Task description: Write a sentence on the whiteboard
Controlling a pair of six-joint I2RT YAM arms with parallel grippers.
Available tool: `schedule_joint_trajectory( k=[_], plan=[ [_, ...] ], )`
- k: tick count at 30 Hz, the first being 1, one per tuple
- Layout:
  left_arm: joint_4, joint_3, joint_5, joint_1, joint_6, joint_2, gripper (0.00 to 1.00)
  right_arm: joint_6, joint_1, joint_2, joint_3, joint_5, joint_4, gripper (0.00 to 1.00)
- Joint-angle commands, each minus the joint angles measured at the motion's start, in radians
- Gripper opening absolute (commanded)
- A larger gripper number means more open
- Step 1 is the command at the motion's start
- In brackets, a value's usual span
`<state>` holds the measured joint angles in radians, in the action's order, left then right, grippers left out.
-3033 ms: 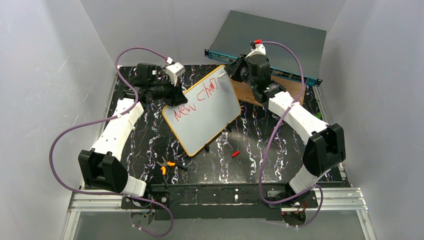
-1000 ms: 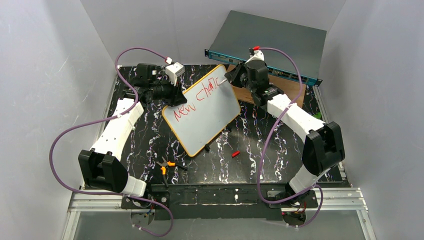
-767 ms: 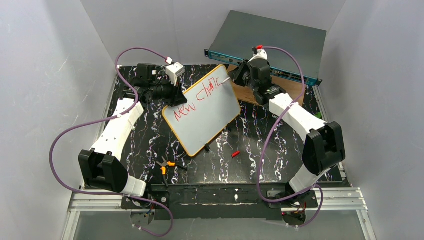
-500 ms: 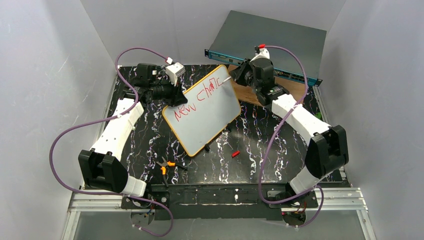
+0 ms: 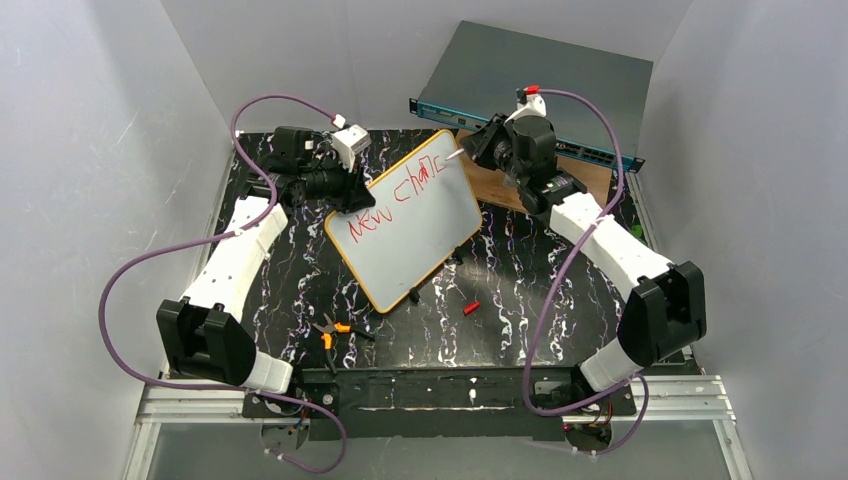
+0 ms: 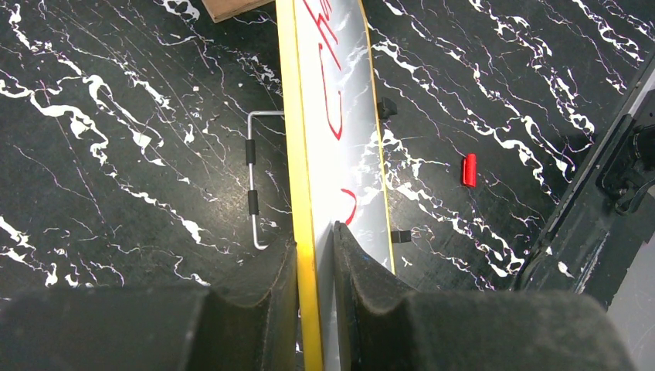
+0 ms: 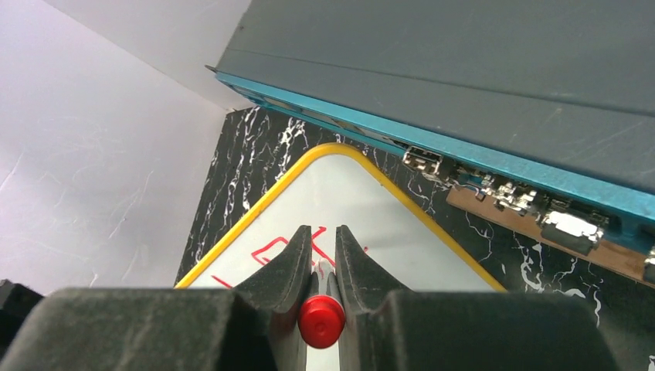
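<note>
The whiteboard (image 5: 410, 235), white with a thin orange rim, stands tilted on the black marbled table. One line of red handwriting (image 5: 392, 197), roughly "new chanc", runs along its upper part. My left gripper (image 5: 350, 196) is shut on the board's upper left edge; the left wrist view shows its fingers (image 6: 315, 232) clamping the rim (image 6: 290, 116). My right gripper (image 5: 472, 150) is shut on a marker (image 7: 321, 320) with a red end. The marker's white tip (image 5: 455, 156) points at the board's top right corner by the last letter. The board also shows in the right wrist view (image 7: 386, 232).
A brown wooden board (image 5: 500, 187) and a grey-blue rack unit (image 5: 545, 80) lie behind the whiteboard. A red cap (image 5: 471, 308) and orange-handled pliers (image 5: 331, 331) lie on the near table. A bent metal rod (image 6: 252, 185) lies beside the board.
The red writing has grown by a letter at its right end. My right arm and marker have shifted right, toward the board's top corner. The left gripper and board have not moved.
</note>
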<state>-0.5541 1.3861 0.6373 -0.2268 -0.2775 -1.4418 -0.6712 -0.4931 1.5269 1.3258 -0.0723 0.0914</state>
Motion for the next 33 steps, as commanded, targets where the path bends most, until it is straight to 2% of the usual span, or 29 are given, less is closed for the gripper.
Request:
schedule_joint_trajectory(
  k=[1, 14, 33],
  plan=[
    [-0.025, 0.021, -0.032, -0.008, -0.077, 0.027, 0.00, -0.001, -0.002, 0.027, 0.052, -0.015, 0.028, 0.01],
    [-0.029, 0.027, -0.034, -0.010, -0.083, 0.017, 0.00, -0.009, 0.000, 0.115, 0.119, -0.061, 0.016, 0.01],
    [-0.028, 0.031, -0.039, -0.012, -0.087, 0.016, 0.00, -0.001, 0.018, 0.152, 0.181, -0.062, -0.004, 0.01]
  ],
)
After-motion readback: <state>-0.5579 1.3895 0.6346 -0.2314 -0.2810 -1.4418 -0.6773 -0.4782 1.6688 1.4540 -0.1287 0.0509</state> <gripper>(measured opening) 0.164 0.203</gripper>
